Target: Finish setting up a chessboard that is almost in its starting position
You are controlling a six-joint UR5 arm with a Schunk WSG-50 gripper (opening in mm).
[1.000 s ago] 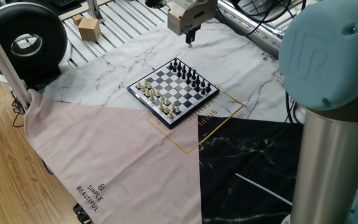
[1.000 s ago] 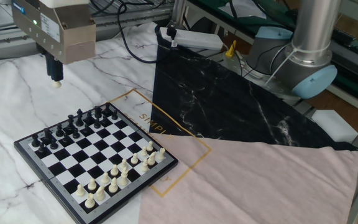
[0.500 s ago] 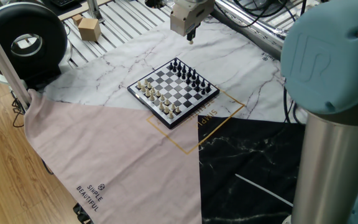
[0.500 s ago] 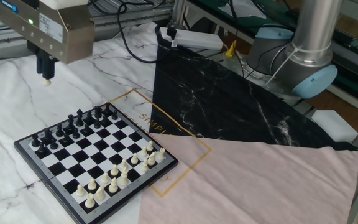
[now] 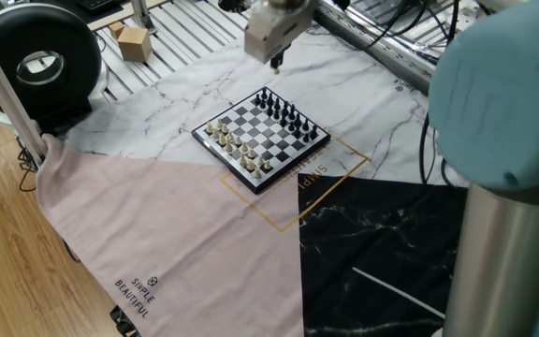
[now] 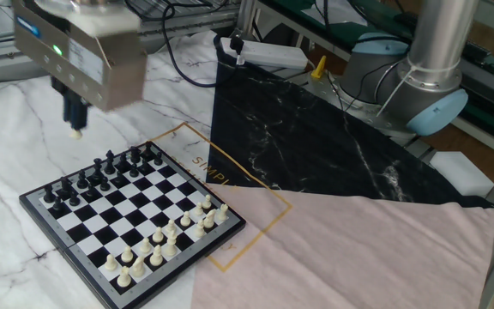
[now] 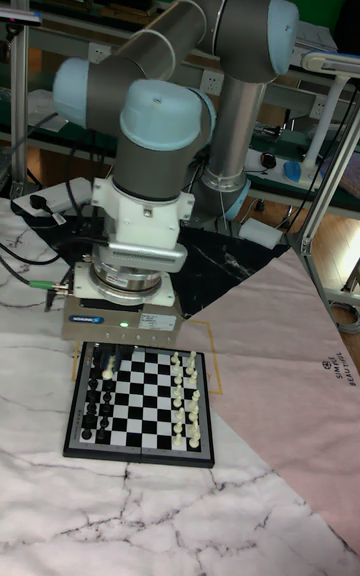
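The claw (image 6: 75, 129) hangs in the air above the black side of the chessboard (image 6: 131, 221), its narrow fingers drawn together on a small cream piece (image 6: 76, 133) whose pale tip shows just below them. The other fixed view shows it clear of the board's far edge, and the tall fixed view puts the blurred fingers over the far left corner region.

Largest first: the surface (image 5: 185, 89) is covered by a cloth of white marble, pink and black panels. The chessboard lies flat on the marble part, one corner reaching the gold-printed frame on the cloth. On the board, black pieces (image 6: 101, 172) fill two rows along one edge and cream pieces (image 6: 165, 240) crowd the opposite edge.

My judgement is that the step in hand is carrying the cream piece across to a vacant home square on the cream side. To do it well, the claw should travel high enough to clear every piece top, cross the open middle ranks rather than skim the black rows, and come straight down over the centre of the target square. The neighbours there stand close, so the fingers should part only slightly on release and lift vertically. Which square is vacant is too small to tell.
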